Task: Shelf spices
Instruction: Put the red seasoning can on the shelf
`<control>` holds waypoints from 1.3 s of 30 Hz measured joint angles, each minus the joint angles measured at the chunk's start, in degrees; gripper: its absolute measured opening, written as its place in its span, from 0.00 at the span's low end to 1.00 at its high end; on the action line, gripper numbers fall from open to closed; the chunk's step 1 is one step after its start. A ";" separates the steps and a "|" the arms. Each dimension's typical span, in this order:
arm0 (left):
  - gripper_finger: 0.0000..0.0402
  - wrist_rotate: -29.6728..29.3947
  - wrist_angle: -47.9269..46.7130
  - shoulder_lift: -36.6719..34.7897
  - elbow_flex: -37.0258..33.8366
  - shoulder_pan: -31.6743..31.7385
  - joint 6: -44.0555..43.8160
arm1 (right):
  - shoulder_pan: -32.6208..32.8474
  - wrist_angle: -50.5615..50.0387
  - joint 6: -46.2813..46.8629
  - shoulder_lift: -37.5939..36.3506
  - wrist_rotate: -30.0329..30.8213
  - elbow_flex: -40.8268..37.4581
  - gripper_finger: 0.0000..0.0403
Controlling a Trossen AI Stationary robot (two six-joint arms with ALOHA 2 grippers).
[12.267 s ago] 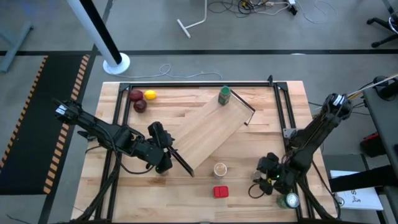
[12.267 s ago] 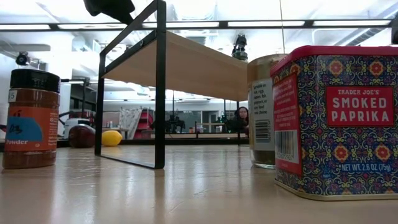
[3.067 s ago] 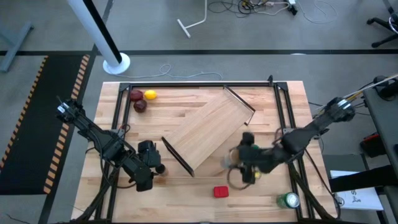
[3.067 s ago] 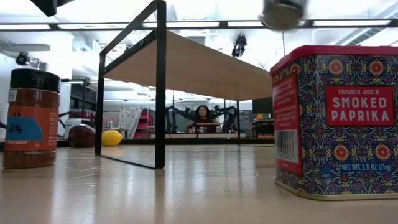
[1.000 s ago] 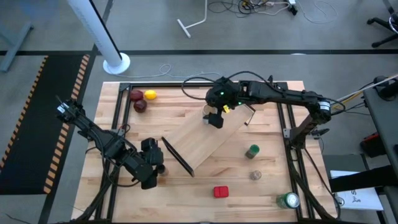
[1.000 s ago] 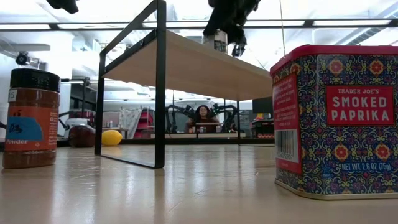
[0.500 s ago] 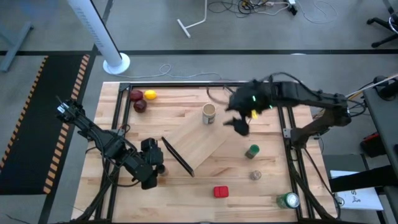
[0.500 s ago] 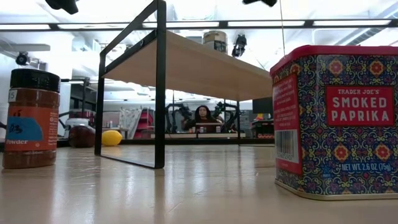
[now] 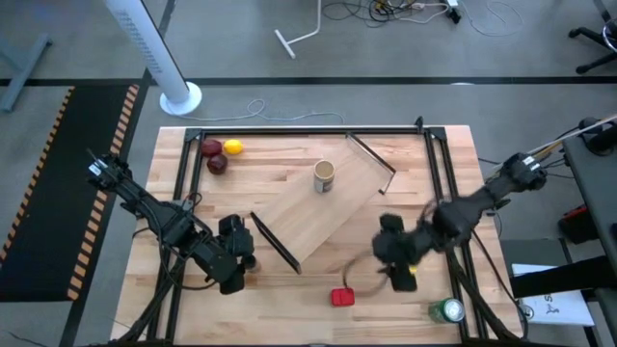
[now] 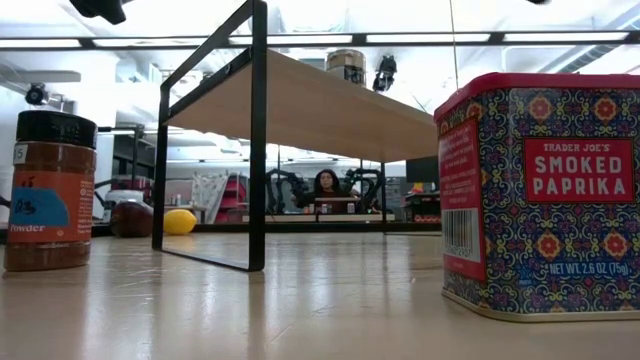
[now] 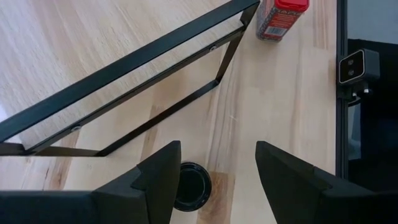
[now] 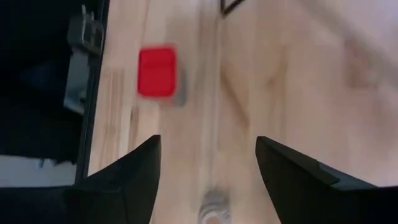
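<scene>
Near the red tin [image 9: 342, 297], right gripper [image 9: 393, 253] hangs w/ jaws apart, empty; left gripper [image 9: 234, 262] open too.

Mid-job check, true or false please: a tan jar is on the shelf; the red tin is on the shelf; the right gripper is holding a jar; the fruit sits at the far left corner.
1. A tan jar stands on the shelf. True.
2. The red tin is on the shelf. False: it sits on the table near the front edge.
3. The right gripper holds a jar. False: its fingers are open and empty.
4. The fruit lies at the table's far left corner. True.
</scene>
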 joint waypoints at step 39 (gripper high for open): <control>0.49 -2.99 1.89 0.15 0.00 0.50 4.49 | 7.95 27.43 1.82 15.86 7.54 -5.45 0.64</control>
